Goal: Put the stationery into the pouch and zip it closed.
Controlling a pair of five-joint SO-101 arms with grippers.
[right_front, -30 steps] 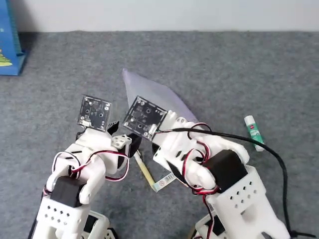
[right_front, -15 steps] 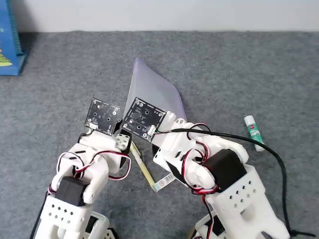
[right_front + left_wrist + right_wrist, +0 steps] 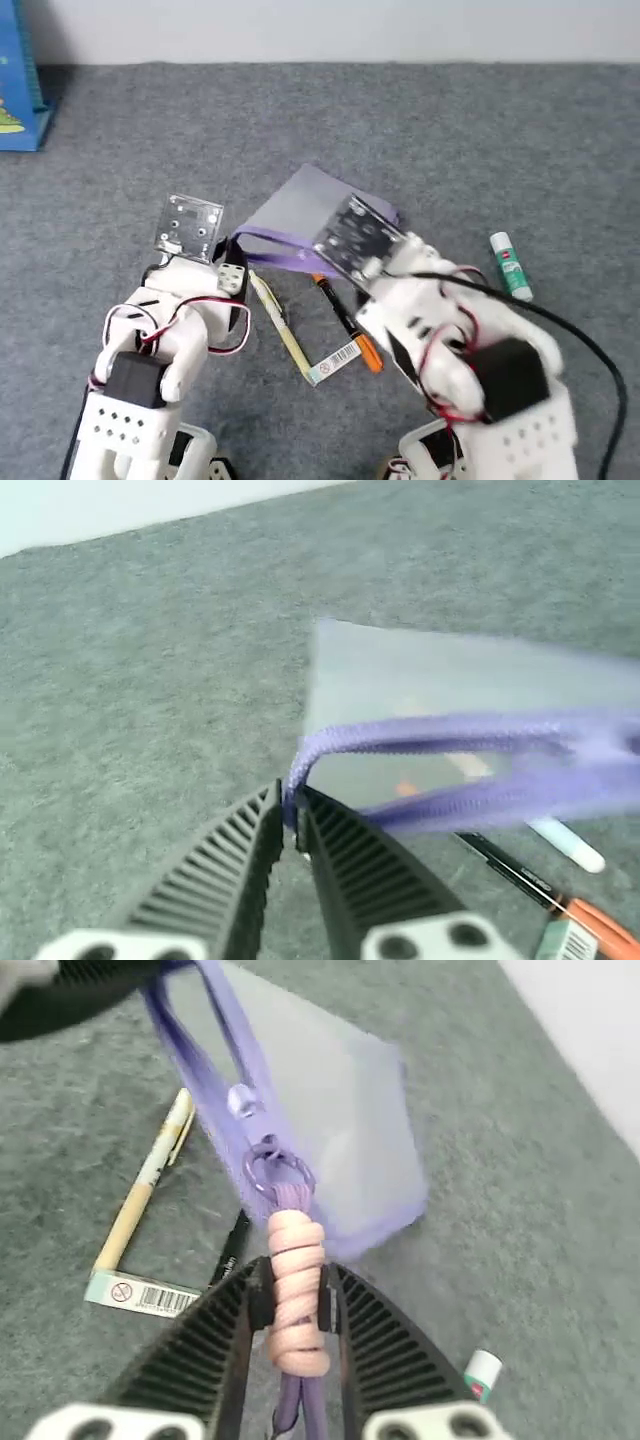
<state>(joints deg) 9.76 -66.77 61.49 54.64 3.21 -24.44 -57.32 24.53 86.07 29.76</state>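
Note:
The translucent purple pouch [image 3: 312, 203] is stretched between both grippers above the mat. My left gripper [image 3: 292, 823] is shut on the end of its purple zipper edge [image 3: 420, 735], whose two bands stand apart. My right gripper [image 3: 293, 1295] is shut on the pink cord zipper pull [image 3: 296, 1250] at the pouch's [image 3: 320, 1120] other end. On the mat below lie a cream pen [image 3: 281, 331], a small block with a barcode at its end, and a black pen with an orange cap [image 3: 346, 322]. A glue stick [image 3: 510, 265] lies to the right, apart from the arms.
A blue box [image 3: 18, 85] stands at the far left edge by the wall. Grey mat [image 3: 480, 140] stretches open beyond the pouch and to the right. The left gripper [image 3: 70, 985] shows dark in the right wrist view.
The right arm has pulled to the right with the zipper pull, and the pouch has swung down from pointing away to lying across. The black and orange pen has come into sight.

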